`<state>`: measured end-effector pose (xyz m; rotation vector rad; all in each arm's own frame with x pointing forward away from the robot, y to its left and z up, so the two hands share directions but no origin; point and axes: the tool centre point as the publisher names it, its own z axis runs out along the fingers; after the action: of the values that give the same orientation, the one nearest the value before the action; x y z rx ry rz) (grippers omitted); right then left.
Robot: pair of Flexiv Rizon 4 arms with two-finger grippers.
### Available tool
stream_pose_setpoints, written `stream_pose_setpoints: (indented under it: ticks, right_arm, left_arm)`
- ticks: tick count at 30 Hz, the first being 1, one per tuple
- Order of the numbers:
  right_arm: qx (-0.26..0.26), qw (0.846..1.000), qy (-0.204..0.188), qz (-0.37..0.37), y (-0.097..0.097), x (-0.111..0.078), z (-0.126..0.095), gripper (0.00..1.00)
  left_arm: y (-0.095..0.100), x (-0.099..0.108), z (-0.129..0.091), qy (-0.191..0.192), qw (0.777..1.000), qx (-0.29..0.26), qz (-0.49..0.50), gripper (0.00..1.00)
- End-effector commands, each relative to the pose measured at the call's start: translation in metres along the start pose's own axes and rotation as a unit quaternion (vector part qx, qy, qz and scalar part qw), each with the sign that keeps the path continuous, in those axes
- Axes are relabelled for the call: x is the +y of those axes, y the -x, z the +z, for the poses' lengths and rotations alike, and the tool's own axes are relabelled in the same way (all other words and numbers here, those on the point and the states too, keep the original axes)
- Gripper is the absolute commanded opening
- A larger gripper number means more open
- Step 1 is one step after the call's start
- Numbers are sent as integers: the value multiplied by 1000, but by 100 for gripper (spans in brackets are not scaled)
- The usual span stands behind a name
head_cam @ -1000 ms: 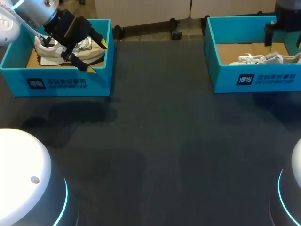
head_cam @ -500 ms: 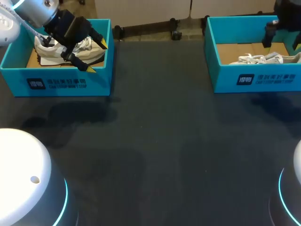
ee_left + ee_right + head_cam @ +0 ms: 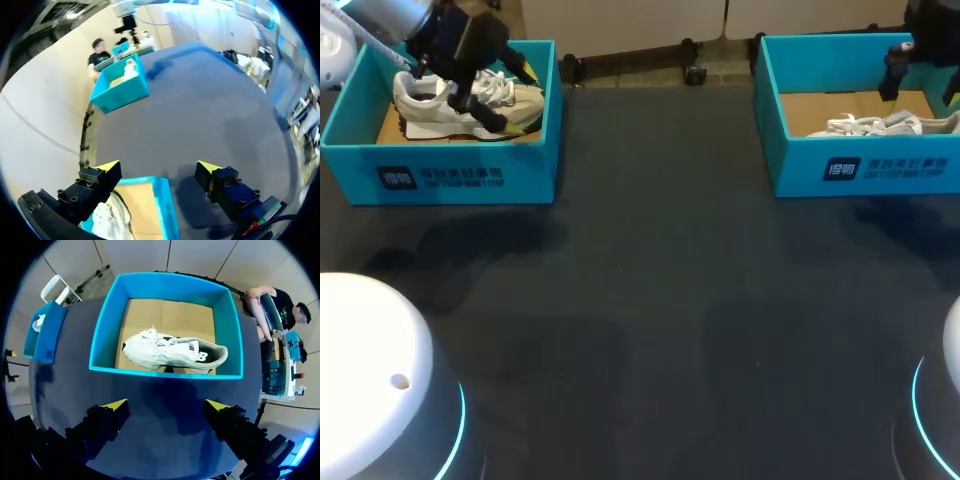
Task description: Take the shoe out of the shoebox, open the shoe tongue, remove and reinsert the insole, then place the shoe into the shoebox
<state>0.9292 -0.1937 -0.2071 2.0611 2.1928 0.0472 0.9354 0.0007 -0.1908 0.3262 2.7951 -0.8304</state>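
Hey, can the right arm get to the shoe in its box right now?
Probably yes. The right gripper hangs open above the box, which has no lid, and the shoe lies uncovered inside with nothing over it.

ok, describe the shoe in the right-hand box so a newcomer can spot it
On the dark table, go to the teal shoebox at the far right corner, below the right gripper. The white shoe lies alone on its cardboard floor. The other shoe, in the left shoebox, has the left gripper over it.
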Motion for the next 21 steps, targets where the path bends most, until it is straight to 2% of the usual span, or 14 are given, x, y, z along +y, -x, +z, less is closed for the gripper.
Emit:
stream_pose_setpoints:
  ticks: [1, 4, 7, 12, 16, 21]
  right_arm:
    - [0, 1000, 0, 0, 0, 0, 0, 100]
    - [0, 1000, 0, 0, 0, 0, 0, 100]
    - [0, 1000, 0, 0, 0, 0, 0, 100]
    - [0, 1000, 0, 0, 0, 0, 0, 100]
    - [0, 1000, 0, 0, 0, 0, 0, 100]
    - [0, 1000, 0, 0, 0, 0, 0, 100]
  left_arm:
    - [3, 1, -8, 22, 999, -13, -24, 100]
    - [8, 7, -8, 35, 998, -23, -39, 100]
    - [10, 14, -8, 32, 999, -18, -30, 100]
    - [11, 29, -13, -5, 997, 34, 73, 100]
    - [22, 48, -18, 18, 985, 56, 160, 100]
    - [37, 65, -29, 25, 969, 75, 235, 100]
